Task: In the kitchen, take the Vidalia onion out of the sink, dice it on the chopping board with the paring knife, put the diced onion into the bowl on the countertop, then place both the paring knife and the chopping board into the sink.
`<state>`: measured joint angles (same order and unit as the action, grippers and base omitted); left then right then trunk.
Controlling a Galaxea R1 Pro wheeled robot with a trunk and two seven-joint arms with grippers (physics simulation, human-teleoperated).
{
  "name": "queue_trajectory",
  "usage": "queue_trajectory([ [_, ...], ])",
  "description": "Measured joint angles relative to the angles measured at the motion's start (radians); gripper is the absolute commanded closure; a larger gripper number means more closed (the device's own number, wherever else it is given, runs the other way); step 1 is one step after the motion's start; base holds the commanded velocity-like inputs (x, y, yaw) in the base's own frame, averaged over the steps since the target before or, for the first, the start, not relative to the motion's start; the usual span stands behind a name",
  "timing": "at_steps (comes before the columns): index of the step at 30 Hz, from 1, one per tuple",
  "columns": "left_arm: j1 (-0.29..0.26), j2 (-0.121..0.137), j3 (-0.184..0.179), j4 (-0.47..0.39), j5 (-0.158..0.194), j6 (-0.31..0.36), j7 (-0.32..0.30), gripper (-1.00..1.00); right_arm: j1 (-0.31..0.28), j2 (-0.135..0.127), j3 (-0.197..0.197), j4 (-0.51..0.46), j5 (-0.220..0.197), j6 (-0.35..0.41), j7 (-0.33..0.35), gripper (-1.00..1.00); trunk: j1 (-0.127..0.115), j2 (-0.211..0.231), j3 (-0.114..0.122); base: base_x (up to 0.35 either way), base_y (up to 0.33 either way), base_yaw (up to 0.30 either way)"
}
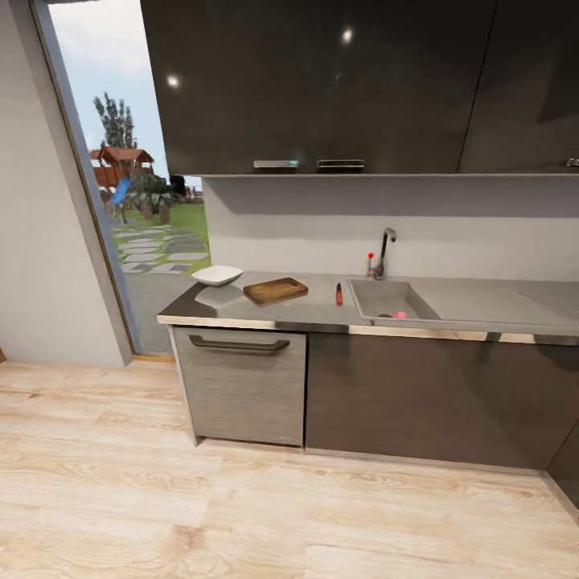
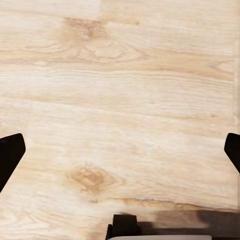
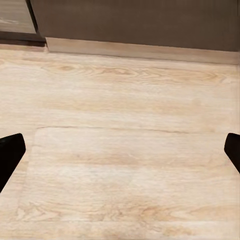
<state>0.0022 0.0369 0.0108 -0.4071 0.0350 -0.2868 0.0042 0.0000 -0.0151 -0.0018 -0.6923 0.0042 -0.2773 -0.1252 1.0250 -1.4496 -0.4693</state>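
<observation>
Across the room, the grey countertop (image 1: 322,310) carries a white bowl (image 1: 217,275) at its left end. Beside it lies the brown chopping board (image 1: 276,290). The red-handled paring knife (image 1: 338,293) lies between the board and the sink (image 1: 366,299). A pinkish round thing, likely the Vidalia onion (image 1: 399,314), peeks over the basin's front wall. My left gripper (image 2: 120,152) is open and points down at the wooden floor. My right gripper (image 3: 120,152) is open too, over floor near the cabinet base, with nothing between its fingers.
A chrome faucet (image 1: 386,251) with a red knob stands behind the sink. Dark wall cabinets (image 1: 354,80) hang above. A grey drawer front (image 1: 241,386) and dark cabinet doors (image 1: 426,398) sit under the worktop. A glass door (image 1: 133,201) opens to a garden at left. Light wood floor (image 1: 241,507) lies between me and the counter.
</observation>
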Motion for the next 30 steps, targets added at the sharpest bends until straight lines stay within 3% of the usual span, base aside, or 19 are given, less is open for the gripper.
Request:
queue_trajectory([
  [15, 0.000, -0.006, -0.003, 0.020, -0.001, 0.002, -0.001, -1.00, 0.000, 0.001, 0.000, 0.016, 0.000, -0.004, -0.007, -1.00, 0.000, 0.000, 0.000, 0.000, -0.033, 0.000],
  [20, 0.000, -0.016, -0.005, 0.069, -0.003, 0.002, -0.002, -1.00, -0.010, 0.009, 0.000, -0.002, -0.001, 0.023, -0.085, -1.00, 0.000, 0.000, 0.000, 0.000, 0.000, 0.000],
  [25, -0.001, -0.023, -0.004, 0.078, -0.004, 0.000, -0.003, -1.00, -0.068, 0.043, 0.003, -0.089, 0.000, 0.156, -0.219, -1.00, 0.000, 0.000, 0.000, 0.000, 0.000, 0.000],
  [26, 0.000, -0.022, -0.004, 0.079, -0.004, 0.000, -0.003, -1.00, -0.086, 0.055, 0.004, -0.118, 0.000, 0.211, -0.245, -1.00, 0.000, 0.000, 0.000, 0.000, 0.000, 0.000],
  [30, 0.000, -0.021, -0.003, 0.081, -0.004, 0.000, -0.003, -1.00, -0.146, 0.073, 0.004, -0.210, 0.000, 0.355, -0.282, -1.00, 0.000, 0.000, 0.000, 0.000, 0.000, 0.000],
])
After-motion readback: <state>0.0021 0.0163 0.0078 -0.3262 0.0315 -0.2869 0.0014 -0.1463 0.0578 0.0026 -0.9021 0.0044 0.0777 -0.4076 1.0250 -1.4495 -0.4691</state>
